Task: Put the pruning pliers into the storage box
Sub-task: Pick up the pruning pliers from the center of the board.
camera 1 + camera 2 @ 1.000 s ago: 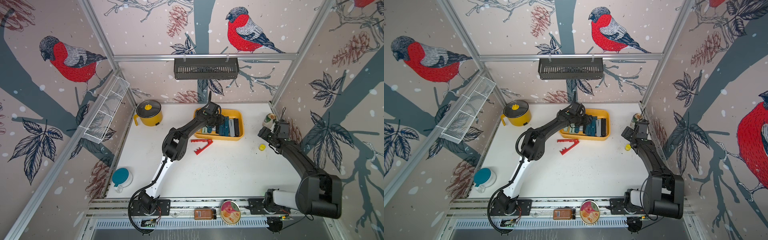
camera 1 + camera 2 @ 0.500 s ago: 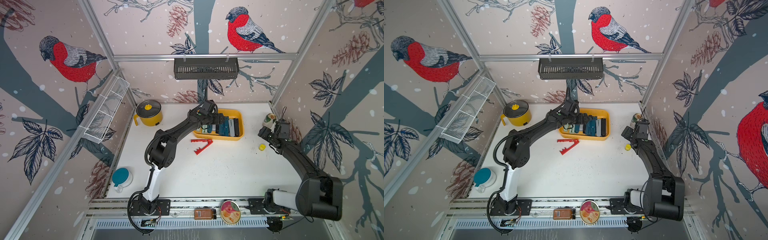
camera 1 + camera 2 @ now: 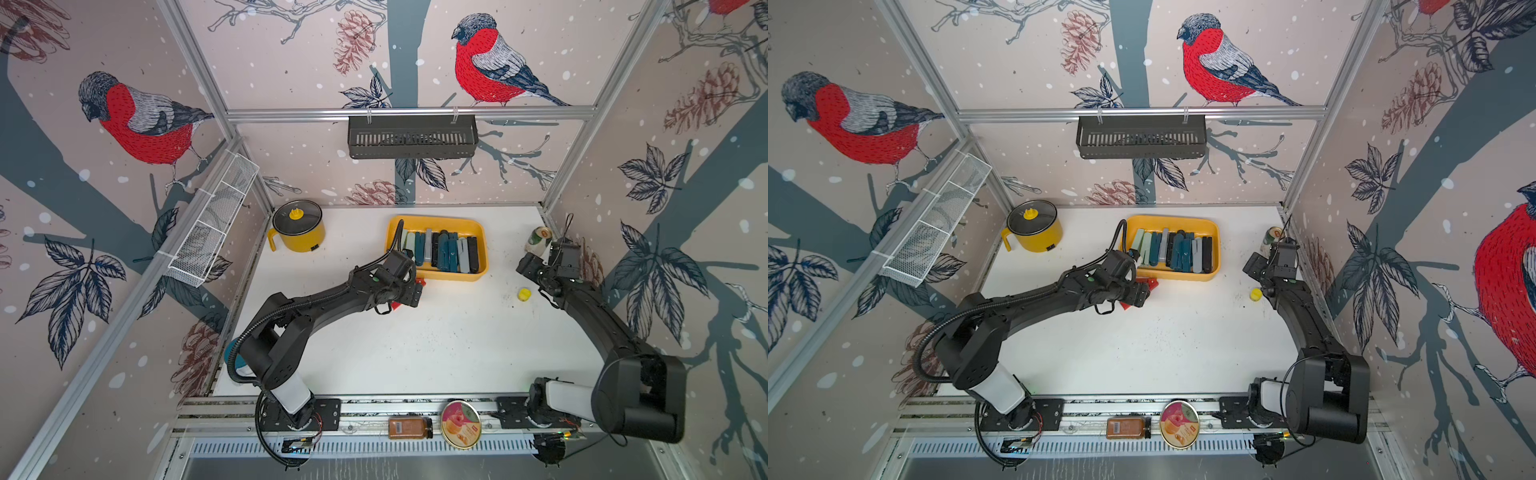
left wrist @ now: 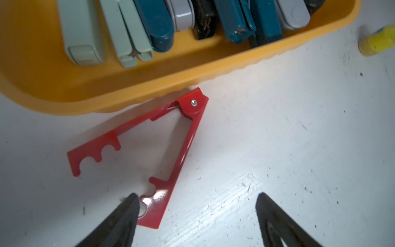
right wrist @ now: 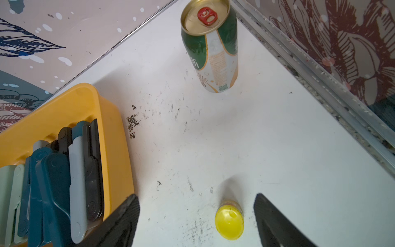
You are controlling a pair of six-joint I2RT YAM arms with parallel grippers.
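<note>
The red plastic V-shaped pruning pliers lie spread on the white table at mid-frame in both top views, pivot right by the lower wall of the shallow yellow plastic storage box. The left gripper, over the box a second ago, now hovers above them, wide open and empty: the last piece, I judge. The pliers lie below. The right gripper, open and empty, idles at right.

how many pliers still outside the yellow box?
1: the red pliers on the table, beside the storage box's near wall, beneath the open left gripper. The left arm could hide others.
</note>
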